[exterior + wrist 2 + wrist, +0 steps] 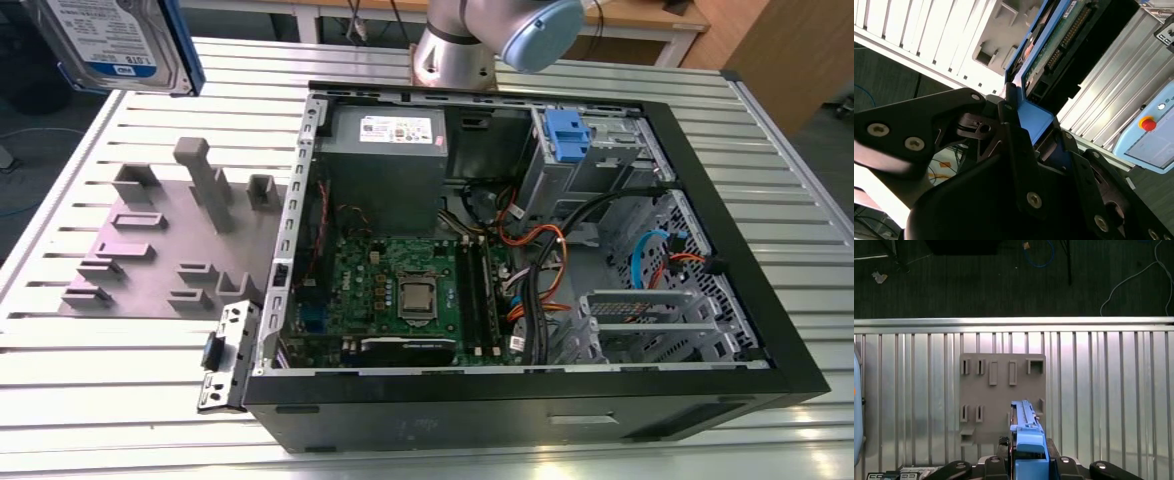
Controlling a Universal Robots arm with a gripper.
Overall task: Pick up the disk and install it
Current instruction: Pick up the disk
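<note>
Hand (pixel 1028 127) clenched on the disk (pixel 114 45), black fingers (pixel 1009 135) pressed against the blue bracket (pixel 1036 117) at one end. Disk is off the desk (pixel 120 380), held in the air.

In the exterior view the disk sits at the top corner on the exterior view's left, label side facing the camera, blue frame edge showing on its side. It is above the far end of the desk and well apart from the computer case (pixel 534 415).

The second wrist view shows the disk's underside with the green circuit board (pixel 1061 37), and the disk pointing away from the hand. In the first wrist view the disk is edge-on, hanging over the grey holder plate (pixel 999 390) and not touching it.

The holder plate lies flat on the slatted desk, beside the case on the exterior view's left, slots and posts empty.

The case lies on its side, open, with the motherboard (pixel 400 285), grey power supply (pixel 387 150), cable bundle (pixel 534 250) and a blue clip (pixel 567 135) at the drive cage visible inside. The arm base (pixel 454 50) stands behind the case.

Control pad (pixel 1149 145) with a red button (pixel 1147 123) is at the edge of the second wrist view.
</note>
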